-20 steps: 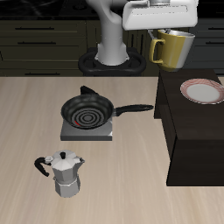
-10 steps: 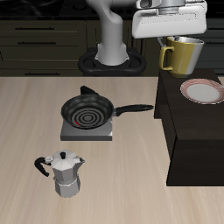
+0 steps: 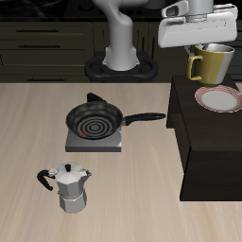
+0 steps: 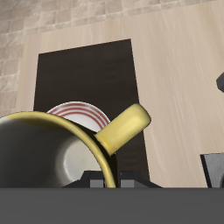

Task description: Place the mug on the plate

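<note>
The olive-yellow mug point(image 3: 213, 62) hangs in my gripper point(image 3: 212, 47), which is shut on its rim. It is held in the air just above and slightly behind the white plate with the pinkish-red rim point(image 3: 219, 98). The plate rests on a dark raised block point(image 3: 208, 142). In the wrist view the mug point(image 4: 52, 153) fills the near field with its yellow loop handle point(image 4: 125, 129) sticking out. The plate point(image 4: 79, 113) shows right beyond it on the dark block point(image 4: 87, 70). The fingertips are partly hidden by the mug.
A black frying pan with spiral rings point(image 3: 95, 120) sits on a small grey burner point(image 3: 94, 140) mid-table, its handle pointing toward the dark block. A silver moka pot point(image 3: 69, 187) stands near the table's front edge. The robot base point(image 3: 121, 64) is at the back.
My gripper has carried the mug sideways across the back of the table toward the plate, and slightly lower. It now hangs nearly over the plate. Nothing else moved.
</note>
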